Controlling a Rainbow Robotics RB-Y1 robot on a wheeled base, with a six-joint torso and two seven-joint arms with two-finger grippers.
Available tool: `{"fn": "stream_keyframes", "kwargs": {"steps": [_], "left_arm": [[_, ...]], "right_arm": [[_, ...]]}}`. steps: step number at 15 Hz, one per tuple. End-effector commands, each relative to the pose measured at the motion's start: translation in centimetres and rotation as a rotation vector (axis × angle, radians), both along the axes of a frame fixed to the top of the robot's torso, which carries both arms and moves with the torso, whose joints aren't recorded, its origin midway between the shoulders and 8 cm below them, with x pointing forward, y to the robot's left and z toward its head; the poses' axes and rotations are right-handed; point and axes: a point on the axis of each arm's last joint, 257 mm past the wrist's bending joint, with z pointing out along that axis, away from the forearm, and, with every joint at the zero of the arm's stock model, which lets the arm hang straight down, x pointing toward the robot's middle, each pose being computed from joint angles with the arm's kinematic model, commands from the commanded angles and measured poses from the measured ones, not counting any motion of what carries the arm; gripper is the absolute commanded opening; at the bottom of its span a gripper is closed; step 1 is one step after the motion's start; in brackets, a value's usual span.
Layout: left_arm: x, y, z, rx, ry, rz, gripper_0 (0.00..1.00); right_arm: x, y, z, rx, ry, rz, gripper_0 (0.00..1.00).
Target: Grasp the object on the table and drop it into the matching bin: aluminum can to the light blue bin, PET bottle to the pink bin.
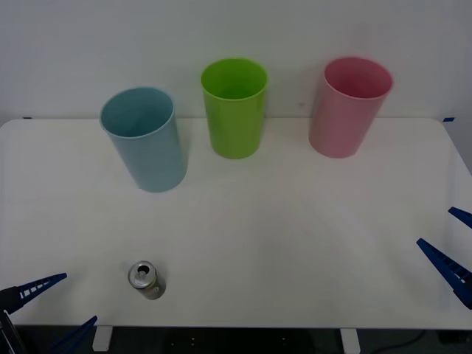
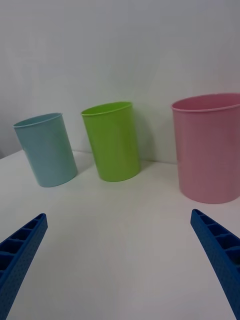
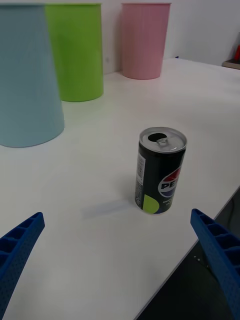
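A small aluminum can point(image 1: 145, 279) point(image 3: 160, 171) with a silver top and dark side stands upright near the front left edge of the white table point(image 1: 295, 243). My left gripper point(image 1: 63, 306) point(image 3: 117, 265) hovers open at the front left corner, a short way left of the can, nothing between its fingers. My right gripper point(image 1: 451, 243) point(image 2: 117, 260) waits open at the table's right edge, far from the can. The light blue bin point(image 1: 144, 138) point(image 2: 46, 148) point(image 3: 25, 75) stands at the back left, the pink bin point(image 1: 348, 105) point(image 2: 207, 147) point(image 3: 145, 39) at the back right.
A lime green bin point(image 1: 235, 107) point(image 2: 112, 141) point(image 3: 76, 50) stands between the blue and pink ones along the back edge, by a white wall. The table's front edge runs just in front of the can.
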Motion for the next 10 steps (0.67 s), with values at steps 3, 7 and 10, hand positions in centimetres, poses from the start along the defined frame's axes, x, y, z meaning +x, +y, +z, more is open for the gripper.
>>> {"fn": "stream_keyframes", "kwargs": {"steps": [3, 7, 10], "left_arm": [[0.6, -1.6, -1.3, -0.012, 0.002, -0.03, 1.0], [1.6, -2.9, -1.9, -0.017, -0.026, -0.038, 1.0], [2.1, -3.9, -2.6, -0.036, -0.014, -0.047, 1.0]], "right_arm": [[0.0, 0.0, 0.0, 0.0, 0.0, 0.0, 1.0], [0.0, 0.0, 0.0, 0.0, 0.0, 0.0, 1.0], [0.0, 0.0, 0.0, 0.0, 0.0, 0.0, 1.0]]}}
